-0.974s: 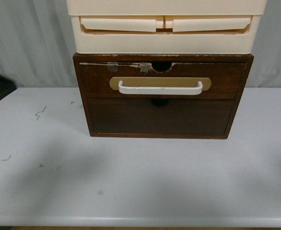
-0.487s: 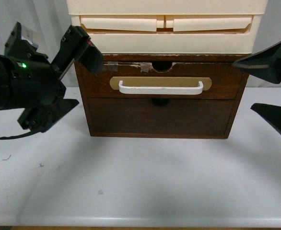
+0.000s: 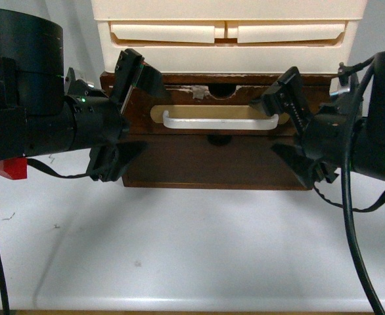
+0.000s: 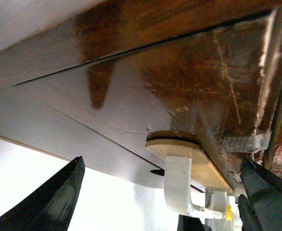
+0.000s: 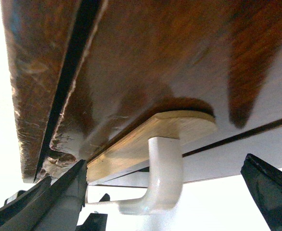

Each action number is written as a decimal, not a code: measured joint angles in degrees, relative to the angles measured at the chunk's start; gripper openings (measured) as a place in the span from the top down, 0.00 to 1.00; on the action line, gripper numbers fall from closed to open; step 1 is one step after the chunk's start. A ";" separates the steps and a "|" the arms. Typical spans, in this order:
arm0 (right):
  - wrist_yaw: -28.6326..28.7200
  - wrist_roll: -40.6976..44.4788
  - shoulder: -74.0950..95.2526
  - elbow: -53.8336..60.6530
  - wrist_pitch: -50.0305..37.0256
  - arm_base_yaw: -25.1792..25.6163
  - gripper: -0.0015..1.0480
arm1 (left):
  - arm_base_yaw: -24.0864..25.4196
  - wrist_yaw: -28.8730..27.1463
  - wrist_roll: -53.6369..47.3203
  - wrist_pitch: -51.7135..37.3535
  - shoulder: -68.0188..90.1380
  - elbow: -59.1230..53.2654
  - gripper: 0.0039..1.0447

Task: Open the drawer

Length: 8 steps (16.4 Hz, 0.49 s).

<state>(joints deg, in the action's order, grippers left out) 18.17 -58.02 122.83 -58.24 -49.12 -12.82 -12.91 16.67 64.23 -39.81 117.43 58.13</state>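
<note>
The dark brown wooden drawer [image 3: 179, 98] sits shut in the cabinet, with a white bar handle [image 3: 219, 122] on a tan oval plate [image 3: 199, 109]. Its top edge has a half-round notch and tape bits. My left gripper [image 3: 135, 118] is open at the handle's left end, its fingers above and below drawer height. My right gripper [image 3: 286, 128] is open at the handle's right end. In the left wrist view the handle post [image 4: 178, 185] stands between the spread fingers [image 4: 54, 202]. The right wrist view shows the other post [image 5: 165, 173] between open fingers [image 5: 59, 202], not touched.
Cream plastic drawers [image 3: 225, 39] are stacked on the wooden cabinet. A plain handleless drawer front [image 3: 219, 161] lies below the handled one. The cabinet stands on a white table [image 3: 192, 249] before a grey curtain [image 3: 41, 65]. Black cables hang from both arms.
Both arms came into view from the sides and closed in on the handle's two ends. The drawer has not moved.
</note>
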 joint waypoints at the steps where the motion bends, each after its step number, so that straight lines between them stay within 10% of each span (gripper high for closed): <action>1: -0.37 -0.55 1.01 -1.29 0.26 -0.48 0.06 | 0.02 0.33 0.13 0.00 0.55 0.26 0.06; 3: -0.66 -1.51 2.47 -2.78 0.87 -1.16 0.07 | 0.09 0.44 0.50 0.37 1.18 0.26 0.11; 8: -1.20 -2.03 3.10 -4.59 0.63 -2.75 0.43 | 0.85 1.62 1.79 -0.96 1.49 0.72 0.52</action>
<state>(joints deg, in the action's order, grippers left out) 16.97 -60.05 125.93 -62.83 -48.49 -15.57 -12.05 18.28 66.02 -40.77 118.91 58.85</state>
